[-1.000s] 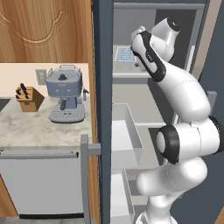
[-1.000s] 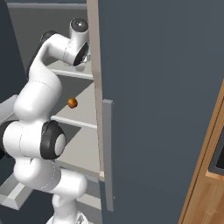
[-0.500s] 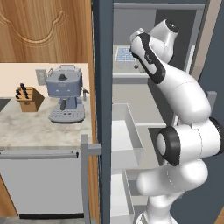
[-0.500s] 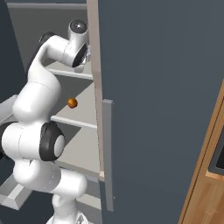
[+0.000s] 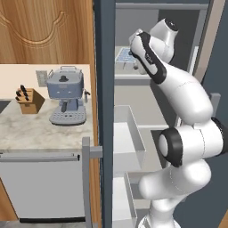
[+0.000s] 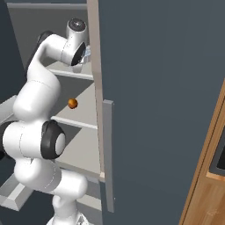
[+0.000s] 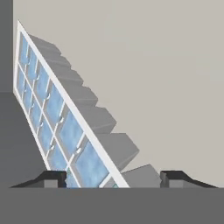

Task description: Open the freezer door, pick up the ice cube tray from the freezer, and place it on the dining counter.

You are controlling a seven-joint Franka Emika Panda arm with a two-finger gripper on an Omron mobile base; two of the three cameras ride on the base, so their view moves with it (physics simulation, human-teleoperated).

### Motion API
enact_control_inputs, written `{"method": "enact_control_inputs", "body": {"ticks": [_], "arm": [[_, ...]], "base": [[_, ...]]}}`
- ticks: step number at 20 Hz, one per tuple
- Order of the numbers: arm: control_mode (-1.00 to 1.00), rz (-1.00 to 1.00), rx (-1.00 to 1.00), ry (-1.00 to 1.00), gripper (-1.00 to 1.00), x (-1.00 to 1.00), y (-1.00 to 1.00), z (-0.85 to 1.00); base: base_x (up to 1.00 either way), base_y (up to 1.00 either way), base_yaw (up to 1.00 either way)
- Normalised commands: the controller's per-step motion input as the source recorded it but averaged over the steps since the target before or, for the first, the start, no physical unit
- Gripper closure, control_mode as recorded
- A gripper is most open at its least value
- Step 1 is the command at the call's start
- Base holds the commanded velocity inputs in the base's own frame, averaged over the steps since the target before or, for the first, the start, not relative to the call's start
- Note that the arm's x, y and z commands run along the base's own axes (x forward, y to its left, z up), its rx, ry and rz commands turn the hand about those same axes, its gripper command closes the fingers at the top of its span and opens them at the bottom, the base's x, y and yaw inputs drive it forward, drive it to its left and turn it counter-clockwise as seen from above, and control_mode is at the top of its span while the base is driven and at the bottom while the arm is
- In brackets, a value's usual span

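Left base view, left to right: a wooden knife block (image 5: 30, 99) and a blue-grey espresso machine (image 5: 67, 95) stand on a marble worktop (image 5: 31, 132), the block left of the machine and apart from it. Below the worktop sits a white dishwasher front (image 5: 42, 185). Right of these, the edge of the freezer door (image 5: 106, 111) runs top to bottom, swung open, with its grey handle (image 5: 88, 178) low on the near side. Inside the freezer (image 5: 133, 95) the ice cube tray (image 5: 124, 57) is tipped up at a slant above an upper shelf (image 5: 133, 76), and a white bin (image 5: 127, 144) projects below it. The white arm reaches up to that shelf, its wrist just beside the tray.

Right base view: a small orange object (image 6: 72, 103) rests on a middle shelf (image 6: 72, 121), left of the slate-grey door face.

Hand view: the tray (image 7: 57, 118), pale blue cells in a white grid, crosses the frame diagonally, its near end lying between the two dark tips of the tool (image 7: 114, 178). The tips stand wide apart on either side of it; contact with the tray cannot be told.
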Motion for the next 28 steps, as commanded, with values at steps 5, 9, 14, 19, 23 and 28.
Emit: {"method": "enact_control_inputs", "body": {"ticks": [5,9,14,19,23,28], "arm": [[-1.0,0.0,0.0,0.0,1.0,0.06,0.2,-0.08],[-1.0,0.0,0.0,-0.02,1.0,0.0,0.0,0.0],[-1.0,0.0,0.0,-0.08,1.0,0.0,-0.02,0.0],[-1.0,0.0,0.02,-0.23,1.0,0.0,-0.04,0.0],[-1.0,0.0,0.02,-0.19,1.0,-0.03,0.0,0.03],[-1.0,0.0,0.01,-0.02,1.0,-0.17,-0.06,0.34]], "base": [[0.0,0.0,0.0],[0.0,0.0,0.0],[0.0,0.0,0.0],[0.0,0.0,0.0],[0.0,0.0,0.0],[0.0,0.0,0.0]]}}
